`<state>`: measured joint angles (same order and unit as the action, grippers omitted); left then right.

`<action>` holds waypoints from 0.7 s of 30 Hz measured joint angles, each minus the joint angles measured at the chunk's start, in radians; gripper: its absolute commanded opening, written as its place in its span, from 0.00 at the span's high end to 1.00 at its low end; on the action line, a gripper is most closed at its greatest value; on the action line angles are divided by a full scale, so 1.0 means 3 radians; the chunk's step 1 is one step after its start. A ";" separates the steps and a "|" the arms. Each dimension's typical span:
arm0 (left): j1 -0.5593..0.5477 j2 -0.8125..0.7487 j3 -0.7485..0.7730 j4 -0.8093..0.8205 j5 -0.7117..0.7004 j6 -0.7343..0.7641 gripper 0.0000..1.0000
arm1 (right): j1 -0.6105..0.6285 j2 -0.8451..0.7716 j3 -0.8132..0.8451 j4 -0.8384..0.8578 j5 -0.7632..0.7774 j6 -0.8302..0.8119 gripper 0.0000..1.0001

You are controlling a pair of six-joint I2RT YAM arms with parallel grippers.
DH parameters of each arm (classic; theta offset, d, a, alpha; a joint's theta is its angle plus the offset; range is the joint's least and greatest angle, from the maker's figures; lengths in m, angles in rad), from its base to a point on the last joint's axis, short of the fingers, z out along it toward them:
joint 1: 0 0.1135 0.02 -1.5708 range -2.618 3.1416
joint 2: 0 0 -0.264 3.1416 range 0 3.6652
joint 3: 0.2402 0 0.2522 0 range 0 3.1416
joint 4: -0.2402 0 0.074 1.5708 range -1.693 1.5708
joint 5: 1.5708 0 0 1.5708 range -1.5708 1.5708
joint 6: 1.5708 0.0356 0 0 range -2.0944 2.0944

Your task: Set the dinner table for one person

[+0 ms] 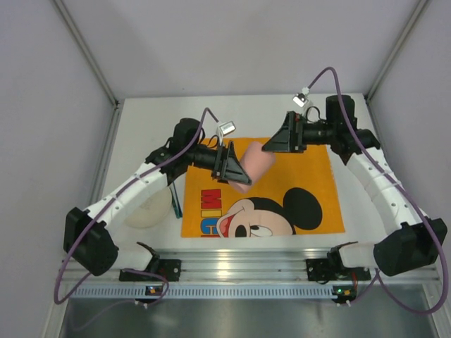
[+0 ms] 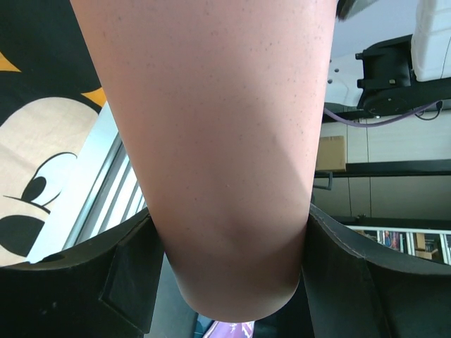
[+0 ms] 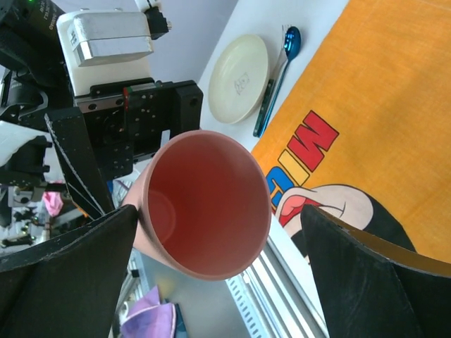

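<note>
I see plate [image 3: 239, 77] and spoon [image 3: 291, 42] beside the mat [image 1: 310, 169].
Left gripper [image 1: 234, 166] clamps the cup [image 1: 255, 162] above the dinner table [image 1: 141, 120]; right gripper [image 1: 278, 137] gapes.

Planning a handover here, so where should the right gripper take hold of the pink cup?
The right gripper should come mouth-on and grip the pink cup at its free wide end, across the outer wall just below the rim. The left gripper clamps the narrow base, and the open mouth faces the right one.
</note>
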<state>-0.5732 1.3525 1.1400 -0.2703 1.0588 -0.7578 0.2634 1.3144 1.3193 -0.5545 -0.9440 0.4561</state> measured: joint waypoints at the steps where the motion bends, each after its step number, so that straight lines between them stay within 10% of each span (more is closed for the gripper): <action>1: -0.0004 0.0000 0.0000 0.0011 -0.0015 -0.0006 1.00 | 0.0013 -0.0004 -0.0042 0.0028 -0.0008 0.0018 0.00; 6: -0.0041 0.0048 -0.0020 0.0108 -0.0089 -0.0089 1.00 | 0.0039 -0.0126 -0.0384 0.0336 -0.0098 0.0248 0.05; 12: -0.0083 0.0210 -0.0019 0.0192 -0.0081 -0.0113 1.00 | 0.0081 -0.0313 -0.0783 0.0928 -0.0277 0.0701 0.69; 17: -0.0083 0.0266 -0.0020 0.0292 0.0102 -0.0111 1.00 | 0.0078 -0.0370 -0.0807 0.1175 -0.0392 0.0820 0.97; 21: -0.0088 0.0318 -0.0020 0.0407 0.0173 -0.0041 0.96 | 0.0080 -0.0415 -0.0807 0.1227 -0.0495 0.0944 1.00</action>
<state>-0.5995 1.4479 1.1339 -0.1482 1.1107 -0.7700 0.2874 1.1900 1.0771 -0.1864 -1.0924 0.7391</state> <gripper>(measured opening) 0.730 0.045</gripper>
